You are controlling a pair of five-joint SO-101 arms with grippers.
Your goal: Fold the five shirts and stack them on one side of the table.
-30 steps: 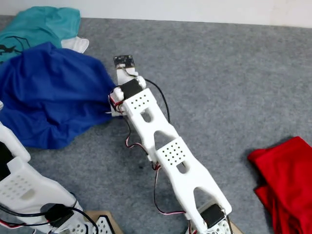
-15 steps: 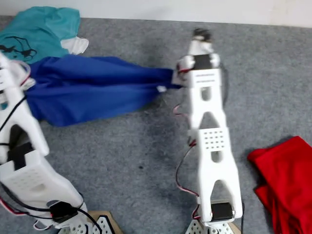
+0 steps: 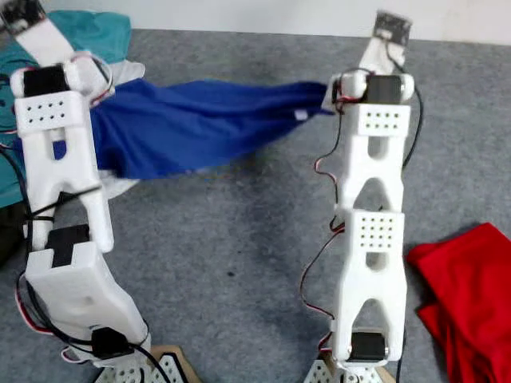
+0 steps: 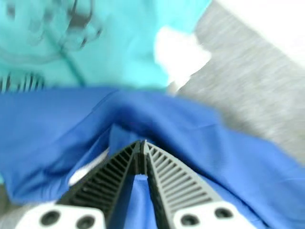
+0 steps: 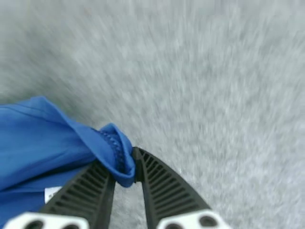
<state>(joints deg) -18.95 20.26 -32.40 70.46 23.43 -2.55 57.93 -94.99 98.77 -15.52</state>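
Blue shirt [image 3: 200, 128] stretches across the grey table [image 3: 239, 255] between both pincers. The left gripper [image 4: 142, 148] is clamped on it beside the teal shirt [image 3: 88, 32], and the right gripper [image 5: 128, 167] pinches a hem. A red shirt [image 3: 471, 295] lies well apart. Both arms have reached farther back than half a second ago.

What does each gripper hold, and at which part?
Both hold the blue shirt, stretched between them. The right gripper pinches a stitched edge at one end; the left gripper is shut on a fold at the other end.
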